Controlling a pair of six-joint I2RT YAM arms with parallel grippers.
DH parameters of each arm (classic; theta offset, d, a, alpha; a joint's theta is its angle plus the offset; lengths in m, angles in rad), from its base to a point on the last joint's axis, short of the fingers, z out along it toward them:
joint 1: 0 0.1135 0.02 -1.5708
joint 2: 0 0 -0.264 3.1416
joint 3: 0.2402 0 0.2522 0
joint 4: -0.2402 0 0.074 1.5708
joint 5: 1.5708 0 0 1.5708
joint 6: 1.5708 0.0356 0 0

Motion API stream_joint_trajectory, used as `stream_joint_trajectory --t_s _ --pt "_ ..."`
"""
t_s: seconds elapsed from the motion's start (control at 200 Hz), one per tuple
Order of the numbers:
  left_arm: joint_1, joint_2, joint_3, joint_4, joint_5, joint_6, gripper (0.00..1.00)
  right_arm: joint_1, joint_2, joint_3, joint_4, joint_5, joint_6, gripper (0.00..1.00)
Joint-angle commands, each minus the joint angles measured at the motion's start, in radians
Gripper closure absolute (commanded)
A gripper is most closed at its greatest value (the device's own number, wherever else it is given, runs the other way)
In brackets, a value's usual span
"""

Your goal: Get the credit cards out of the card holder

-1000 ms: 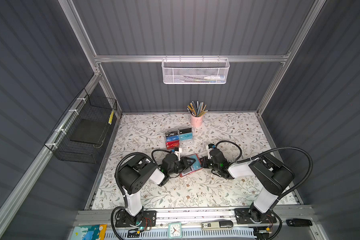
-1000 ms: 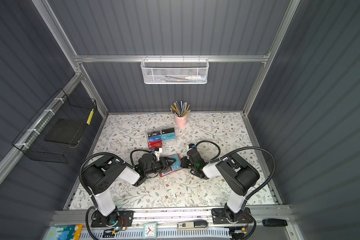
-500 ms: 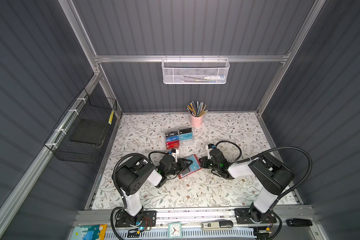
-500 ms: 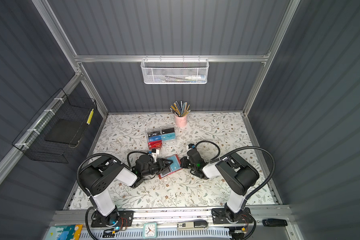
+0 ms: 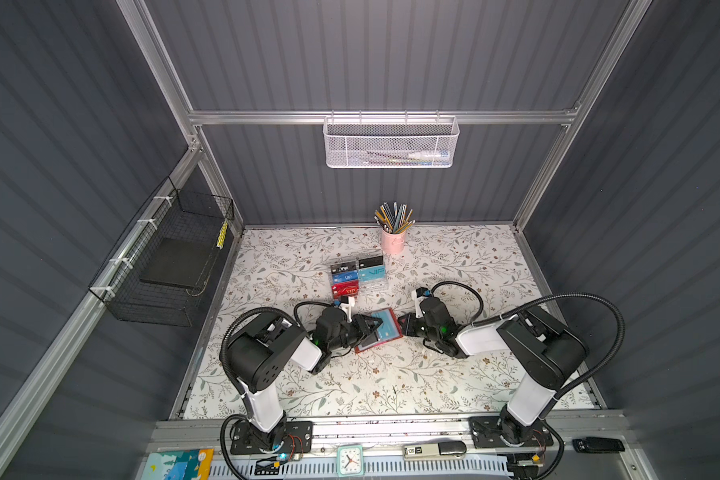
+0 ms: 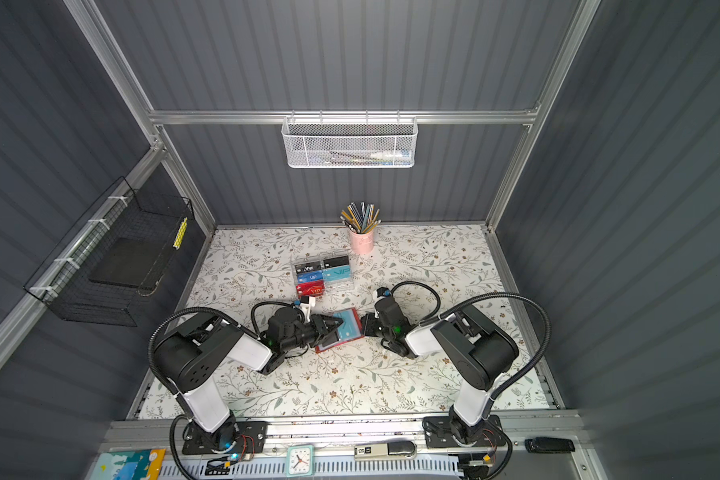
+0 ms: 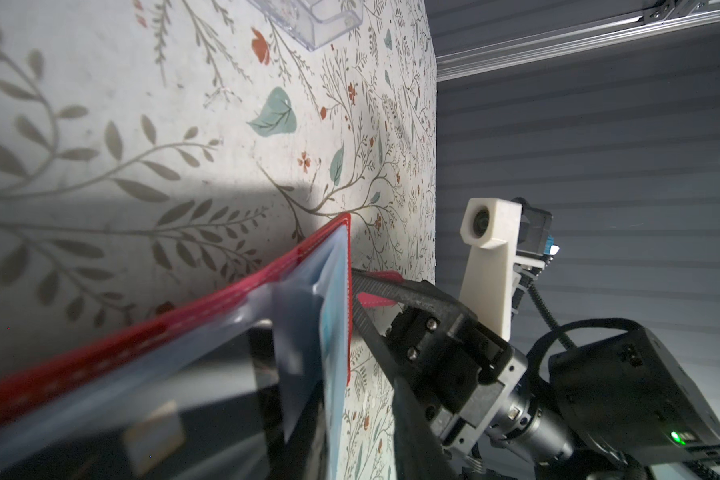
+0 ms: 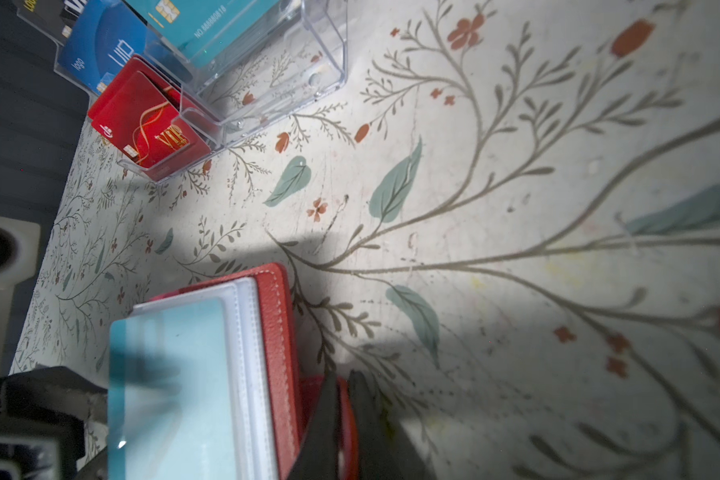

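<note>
**Task item.** The card holder lay open on the tabletop, near the middle and between the 2 arms, with its red cover down. Its clear sleeves were fanned upward. 1 teal card sat inside the top sleeve. The left wrist view showed a dark card with a pale chip in another sleeve. By my judgement, no card had come fully out.

**Claws.** The right claw was clenched on the snap tab at the holder's edge. Its judged purpose was to pin the holder so that it would not slide while a card was drawn the opposite way. The left claw sat low at the opposite side, over the sleeves. I could not tell whether it was grasping a card or sleeve, or was released. Its tips were hidden in both top views and showed only dark and blurred at the bottom of its own wrist view.

**Containers.**
- Just beyond the holder stood a clear compartmented box, holding black, blue, red and teal cards in separate compartments.
- Behind that, a pink cup held pencils.
- A white mesh basket on the rear rail held a few pen-like items.
- A black wire basket on the side wall held 1 dark flat slab.
</note>
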Motion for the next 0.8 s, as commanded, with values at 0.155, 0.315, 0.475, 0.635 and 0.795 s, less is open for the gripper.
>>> stream_joint_trajectory --t_s 0.155,0.315,0.475,0.635,0.795 --pt "0.012 -0.007 -0.002 -0.039 0.027 0.045 0.76 -0.003 0.05 -0.047 -0.145 -0.004 -0.001 1.0" --pt "0.012 -0.017 0.008 -0.086 0.023 0.067 0.76 -0.003 0.055 -0.05 -0.139 -0.005 0.002 1.0" --pt "0.012 -0.032 0.019 -0.135 0.018 0.088 0.81 -0.002 0.055 -0.05 -0.139 -0.004 0.002 1.0" --pt "0.011 -0.063 0.027 -0.192 0.01 0.113 0.82 -0.005 0.057 -0.05 -0.135 -0.005 0.002 1.0" --pt "0.012 -0.082 0.03 -0.223 0.003 0.128 0.86 -0.005 0.063 -0.052 -0.131 -0.008 0.002 1.0"
